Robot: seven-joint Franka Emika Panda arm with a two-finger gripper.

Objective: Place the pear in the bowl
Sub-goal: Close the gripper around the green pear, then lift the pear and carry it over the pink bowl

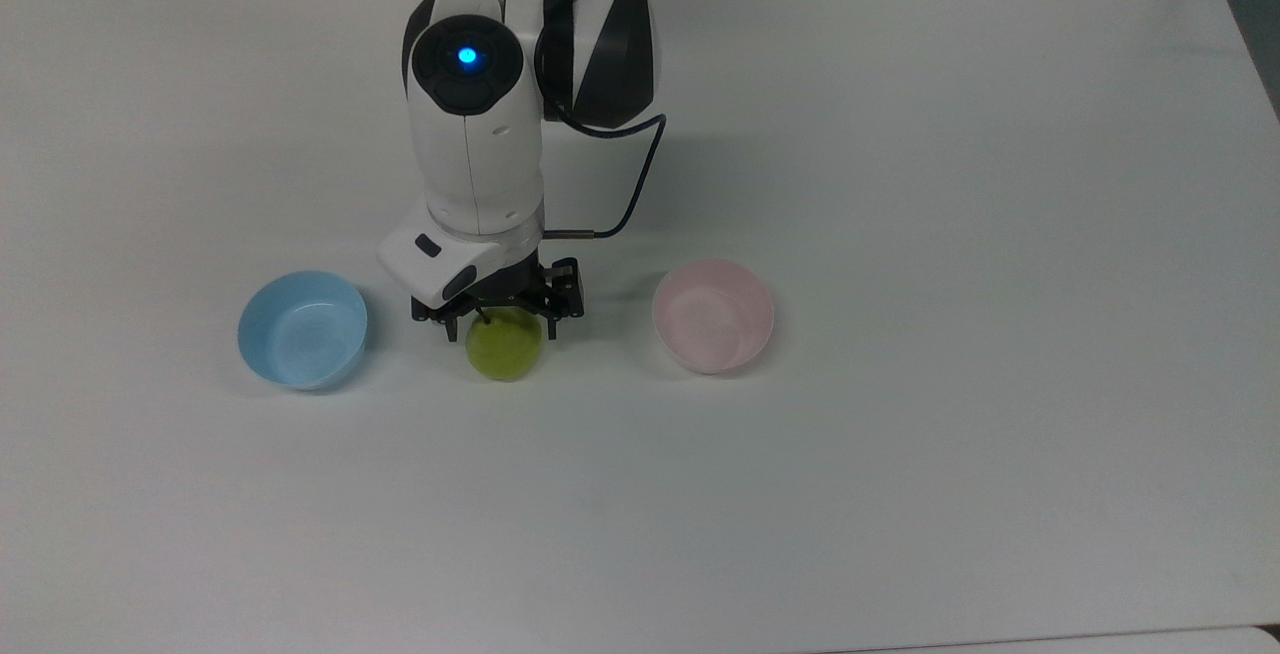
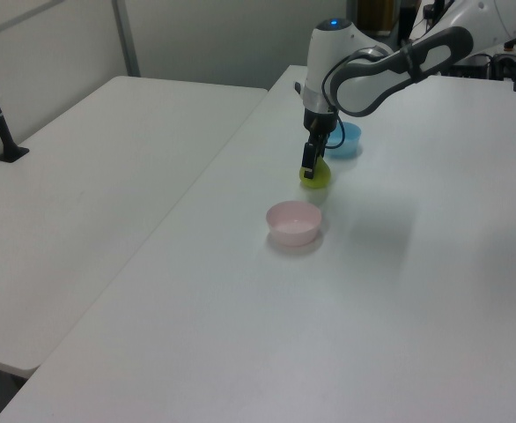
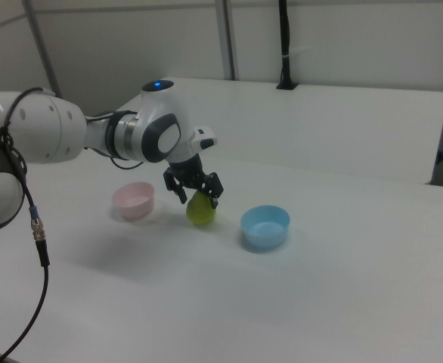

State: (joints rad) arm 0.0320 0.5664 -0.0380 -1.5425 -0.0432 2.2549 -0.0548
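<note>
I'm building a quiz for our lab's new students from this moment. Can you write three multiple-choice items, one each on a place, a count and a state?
1. In the top view, what lies between the two bowls?
A. the small yellow-green pear
B. a mug
C. a spoon

2. How many bowls stand on the white table?
A. one
B. two
C. four

3. How is the black two-finger gripper set?
A. shut, far off the fruit
B. open, fingers either side of the pear
C. resting inside a bowl

Answers:
1 A: the pear sits between the light blue plastic bowl and the pale pink plastic bowl.
2 B: only these two stand on the table.
3 B: the gripper straddles the pear's top.
</note>
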